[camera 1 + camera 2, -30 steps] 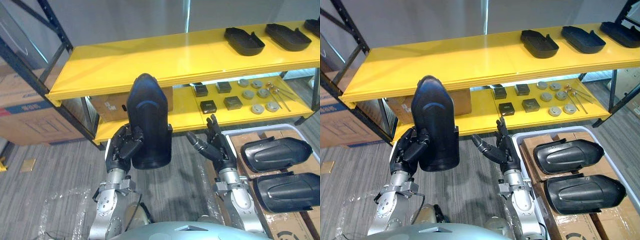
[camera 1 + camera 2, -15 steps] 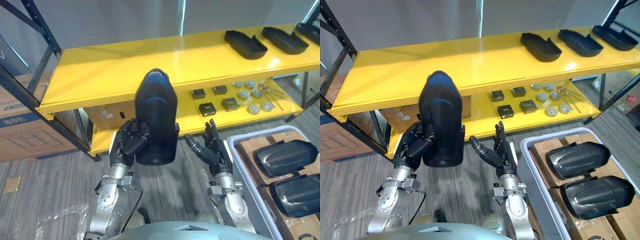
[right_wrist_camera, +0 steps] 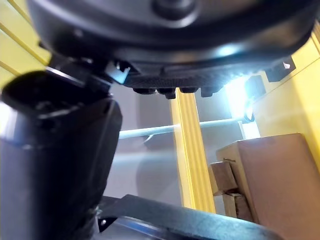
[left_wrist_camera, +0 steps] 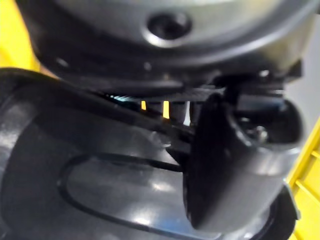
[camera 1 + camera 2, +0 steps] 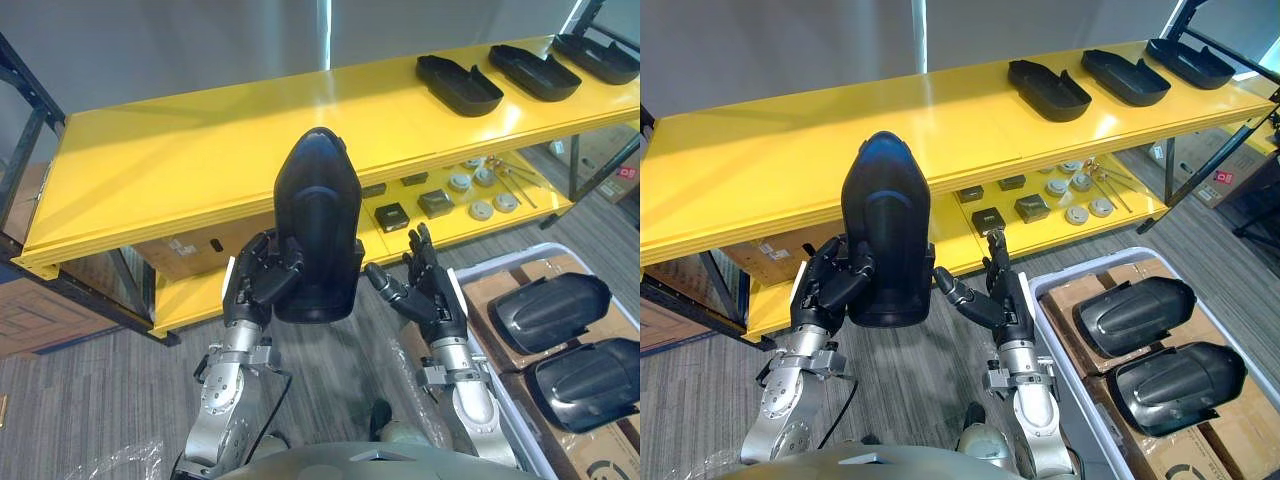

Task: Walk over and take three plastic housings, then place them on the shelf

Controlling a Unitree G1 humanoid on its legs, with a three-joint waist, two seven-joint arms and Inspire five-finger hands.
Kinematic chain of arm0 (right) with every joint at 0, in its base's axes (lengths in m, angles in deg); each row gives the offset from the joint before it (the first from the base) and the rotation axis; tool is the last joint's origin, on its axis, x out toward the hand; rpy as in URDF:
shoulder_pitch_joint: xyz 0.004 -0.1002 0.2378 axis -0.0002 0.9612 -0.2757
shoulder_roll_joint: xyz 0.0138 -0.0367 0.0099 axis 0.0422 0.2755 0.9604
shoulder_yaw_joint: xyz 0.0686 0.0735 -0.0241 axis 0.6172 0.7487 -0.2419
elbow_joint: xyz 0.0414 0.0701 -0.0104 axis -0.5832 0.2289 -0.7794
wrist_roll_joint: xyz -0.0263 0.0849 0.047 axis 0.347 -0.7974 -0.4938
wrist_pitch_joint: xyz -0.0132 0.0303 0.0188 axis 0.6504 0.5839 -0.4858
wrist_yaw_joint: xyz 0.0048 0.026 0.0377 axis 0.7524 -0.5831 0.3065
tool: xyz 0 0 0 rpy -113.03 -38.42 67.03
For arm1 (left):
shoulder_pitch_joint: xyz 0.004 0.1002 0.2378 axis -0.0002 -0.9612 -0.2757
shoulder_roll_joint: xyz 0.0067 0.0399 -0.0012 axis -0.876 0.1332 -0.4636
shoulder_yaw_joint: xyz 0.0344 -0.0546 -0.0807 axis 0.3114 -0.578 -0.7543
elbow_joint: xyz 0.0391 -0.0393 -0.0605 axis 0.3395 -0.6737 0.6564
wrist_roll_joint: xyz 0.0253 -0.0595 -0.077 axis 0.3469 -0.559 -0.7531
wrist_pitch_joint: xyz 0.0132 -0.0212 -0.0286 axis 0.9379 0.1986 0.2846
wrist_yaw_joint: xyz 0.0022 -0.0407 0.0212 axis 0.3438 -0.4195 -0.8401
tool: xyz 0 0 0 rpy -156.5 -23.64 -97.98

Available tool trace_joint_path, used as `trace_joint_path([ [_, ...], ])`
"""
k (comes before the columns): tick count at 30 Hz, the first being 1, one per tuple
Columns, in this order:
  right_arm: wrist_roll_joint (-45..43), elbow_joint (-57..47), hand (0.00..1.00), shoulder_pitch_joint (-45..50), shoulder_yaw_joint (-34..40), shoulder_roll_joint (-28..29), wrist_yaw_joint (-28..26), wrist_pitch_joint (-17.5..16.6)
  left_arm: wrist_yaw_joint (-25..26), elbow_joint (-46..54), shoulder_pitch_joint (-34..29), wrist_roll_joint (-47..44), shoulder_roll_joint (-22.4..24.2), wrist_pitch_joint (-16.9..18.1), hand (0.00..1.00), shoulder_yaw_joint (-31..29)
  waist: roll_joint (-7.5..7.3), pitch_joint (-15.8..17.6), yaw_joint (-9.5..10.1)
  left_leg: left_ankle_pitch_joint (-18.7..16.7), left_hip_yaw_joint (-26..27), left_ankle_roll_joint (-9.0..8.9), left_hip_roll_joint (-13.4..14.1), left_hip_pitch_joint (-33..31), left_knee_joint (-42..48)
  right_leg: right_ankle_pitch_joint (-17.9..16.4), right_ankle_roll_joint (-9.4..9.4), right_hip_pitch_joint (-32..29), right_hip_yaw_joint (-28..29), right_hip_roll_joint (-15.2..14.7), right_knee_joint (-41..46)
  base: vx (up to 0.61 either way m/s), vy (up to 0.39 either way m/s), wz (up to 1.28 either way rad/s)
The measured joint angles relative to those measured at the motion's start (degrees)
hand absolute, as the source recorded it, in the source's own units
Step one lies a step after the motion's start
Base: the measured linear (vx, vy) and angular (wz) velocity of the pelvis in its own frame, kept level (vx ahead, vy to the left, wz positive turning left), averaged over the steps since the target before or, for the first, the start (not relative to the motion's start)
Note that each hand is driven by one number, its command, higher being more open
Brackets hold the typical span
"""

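Step in hand: carry to yellow shelf [image 5: 180, 165]. One plastic housing [image 5: 316, 235] upright before its front edge, clasped in curled fingers of left hand [image 5: 258, 285]. Just beside, right hand [image 5: 428, 292] slack, fingers straight. Next, likely: lift, lay flat on bare shelf. Count: one held, three shelved housings [image 5: 457, 85], two binned housings [image 5: 547, 312] in bin [image 5: 500, 260].

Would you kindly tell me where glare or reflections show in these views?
Left eye view: a pale light streak reflects off the top shelf behind the housing. Right wrist view: a white flare blooms beside the yellow beam.
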Motion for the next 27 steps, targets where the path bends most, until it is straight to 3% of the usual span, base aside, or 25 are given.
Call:
trace_joint_path([
  [4,-3.6,0.0,1.00,0.8,0.9,0.3,0.4,0.7,-0.2,0.1,0.3,0.0,0.8,0.0,0.00,0.0,0.07,-0.2,0.57,0.1,0.2,-0.12,-0.5,0.8,-1.1,0.1,0.09,0.3,0.0,0.1,-0.3,0.03,0.003,0.03],
  [5,-7.7,-7.9,1.00,4.8,9.4,2.6,0.1,0.0,2.2,3.0,0.2,-0.7,-0.3,-1.3,0.00,-2.4,-1.92,1.1,-0.19,-4.3,7.0,0.48,-0.5,2.9,3.4,-1.0,0.35,-2.7,2.7,-2.1,5.8,0.01,0.009,-0.03],
  [13,-7.8,-7.8,1.00,4.7,9.7,2.6,0.0,0.0,2.0,3.0,-0.2,-0.7,0.0,-1.3,0.00,-3.3,-1.89,1.1,-0.10,-4.3,5.8,0.48,-0.4,2.7,3.3,-0.6,0.85,-1.0,1.2,-1.8,3.4,0.00,-0.004,0.06],
  [18,-10.4,-6.8,1.00,4.4,10.1,2.6,-0.6,0.0,1.9,3.3,-0.7,-0.7,1.9,-1.3,0.00,-8.7,-1.37,1.0,1.36,-4.3,4.8,0.48,-0.6,2.2,3.2,-0.3,0.49,-0.6,-0.5,-1.9,2.3,0.00,0.003,0.12],
  [20,-10.7,-4.1,1.00,2.3,11.4,2.6,-0.6,0.3,1.8,3.5,-0.3,-0.7,2.0,-1.2,0.00,-11.9,-1.22,1.3,1.53,-4.4,4.4,0.78,-1.3,1.5,3.3,-3.7,-1.29,-6.4,-3.5,-5.3,14.5,0.00,0.062,0.12],
  [21,-11.3,-2.3,1.00,1.2,12.0,2.7,-0.2,0.3,1.8,3.5,-0.1,-0.7,1.9,-1.2,0.00,-13.3,-1.53,1.9,1.31,-4.4,3.9,1.01,-2.1,2.1,3.4,-5.3,-3.51,-10.9,-5.0,-8.8,25.8,-0.01,0.023,0.15],
  [23,-12.5,-0.8,1.00,1.4,12.9,3.3,0.2,0.3,1.7,3.5,0.0,-0.7,1.9,-1.2,0.00,-14.4,-1.96,3.9,1.28,-5.2,3.7,2.04,-3.3,5.6,3.2,-5.5,-3.96,-12.4,-5.1,-12.7,34.5,0.01,0.023,0.13],
  [25,-12.8,-0.2,1.00,2.0,13.0,4.5,-0.3,0.5,1.6,3.7,-0.2,-1.0,1.9,-0.5,0.00,-15.9,-1.67,4.3,1.43,-6.8,4.0,2.60,-3.3,6.4,3.6,-7.9,-3.06,-11.8,-4.3,-12.8,31.8,0.01,-0.018,-0.06],
  [27,-12.8,-0.3,1.00,1.9,13.0,5.3,-1.5,0.6,1.7,4.4,-0.1,-1.1,1.9,0.4,0.00,-16.2,-1.54,4.9,1.40,-7.8,4.4,1.89,-2.7,6.4,4.4,-7.4,-1.95,-12.4,-3.8,-11.2,24.0,0.04,-0.037,-0.17],
])
